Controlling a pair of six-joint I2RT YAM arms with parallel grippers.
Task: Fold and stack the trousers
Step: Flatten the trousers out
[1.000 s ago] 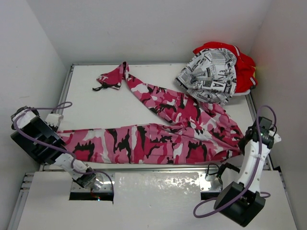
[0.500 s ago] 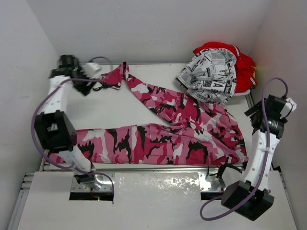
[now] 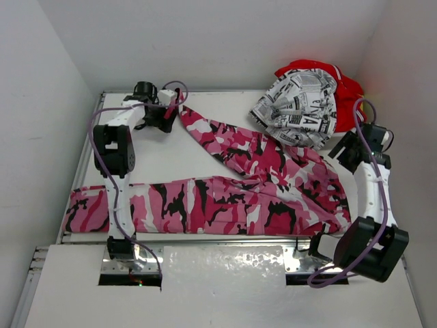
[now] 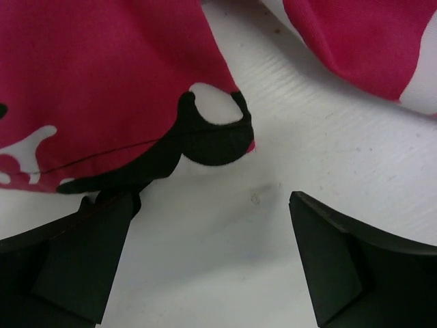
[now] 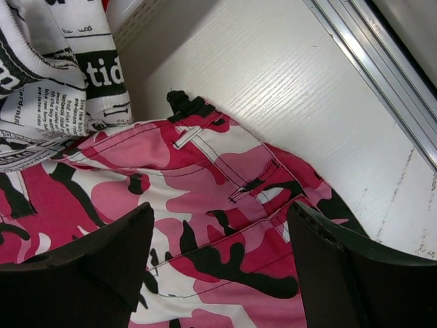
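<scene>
The camouflage trousers [image 3: 232, 198] lie spread over the white table [image 3: 150, 164], one leg along the near edge and the other running to the far left. My left gripper [image 3: 164, 119] hovers at that far leg's cuff. In the left wrist view the left gripper [image 4: 212, 253] is open over bare table, with the cuff [image 4: 205, 137] just ahead of the left finger [image 4: 82, 260]. My right gripper [image 3: 340, 148] is open above the waist; the right wrist view shows the waistband [image 5: 225, 178] below the right gripper [image 5: 222, 253]. The newsprint trousers [image 3: 300, 106] lie on the red trousers [image 3: 348, 89] at the far right corner.
White walls close in the table on three sides. A metal rail [image 5: 382, 68] runs along the right edge, close to my right gripper. The newsprint trousers [image 5: 54, 82] lie just beyond the camouflage waist. A shiny plate [image 3: 225, 263] lies between the arm bases.
My left arm has swung from the near left corner to the far leg's cuff and opened its jaws. My right arm has moved farther back over the waist, and its jaws have widened.
</scene>
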